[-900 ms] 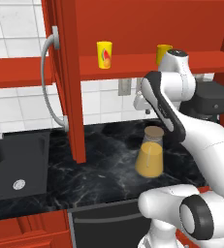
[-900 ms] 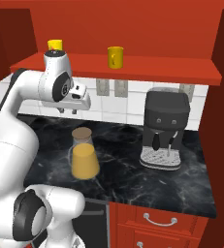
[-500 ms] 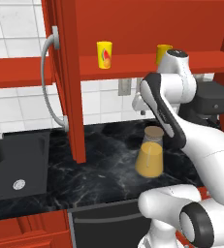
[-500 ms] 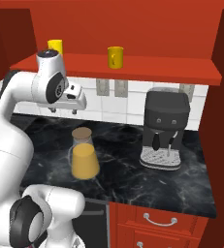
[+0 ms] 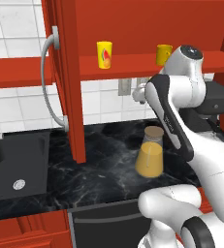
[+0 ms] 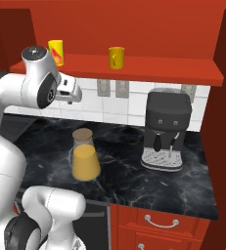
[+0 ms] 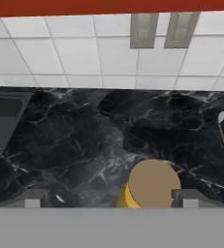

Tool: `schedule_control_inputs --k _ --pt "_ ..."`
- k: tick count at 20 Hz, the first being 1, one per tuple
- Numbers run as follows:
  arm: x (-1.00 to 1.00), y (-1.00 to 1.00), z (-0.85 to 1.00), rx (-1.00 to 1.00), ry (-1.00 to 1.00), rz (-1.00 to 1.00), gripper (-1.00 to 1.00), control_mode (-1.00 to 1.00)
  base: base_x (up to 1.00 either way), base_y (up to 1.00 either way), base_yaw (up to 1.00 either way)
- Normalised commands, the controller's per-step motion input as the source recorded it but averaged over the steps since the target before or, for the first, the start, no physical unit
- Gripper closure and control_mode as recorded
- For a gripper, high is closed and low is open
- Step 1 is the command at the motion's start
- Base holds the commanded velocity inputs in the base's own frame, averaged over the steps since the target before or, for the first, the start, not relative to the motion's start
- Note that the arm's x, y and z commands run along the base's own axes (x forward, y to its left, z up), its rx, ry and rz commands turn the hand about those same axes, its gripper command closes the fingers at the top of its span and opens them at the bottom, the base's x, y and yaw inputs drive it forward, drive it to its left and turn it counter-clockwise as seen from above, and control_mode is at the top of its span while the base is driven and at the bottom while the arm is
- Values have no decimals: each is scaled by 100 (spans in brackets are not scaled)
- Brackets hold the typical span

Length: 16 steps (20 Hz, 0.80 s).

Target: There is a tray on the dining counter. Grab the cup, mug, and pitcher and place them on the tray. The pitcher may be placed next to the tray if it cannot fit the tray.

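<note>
Pitcher on the black worktop, open claw above it.
The worktop (image 5: 104,169) carries the pitcher (image 5: 150,152), upright, left of the coffee machine (image 6: 166,131). The claw (image 7: 108,198) hangs over it, fingers spread wide, gripping nothing. On the red shelf (image 6: 148,66) stand the mug (image 6: 116,57) and cup (image 5: 104,54), well apart.
</note>
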Motion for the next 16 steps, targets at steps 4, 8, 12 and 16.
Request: schedule_control_inputs --k 4,8,12,16 --pt "0 0 56 9 -22 0 -100 -100 0 0 0" --pt "1 0 54 9 -18 0 -100 -100 0 0 0" --pt "16 0 49 11 -12 0 -100 -100 0 0 0" --pt "34 0 43 12 -7 0 -100 -100 0 0 0"
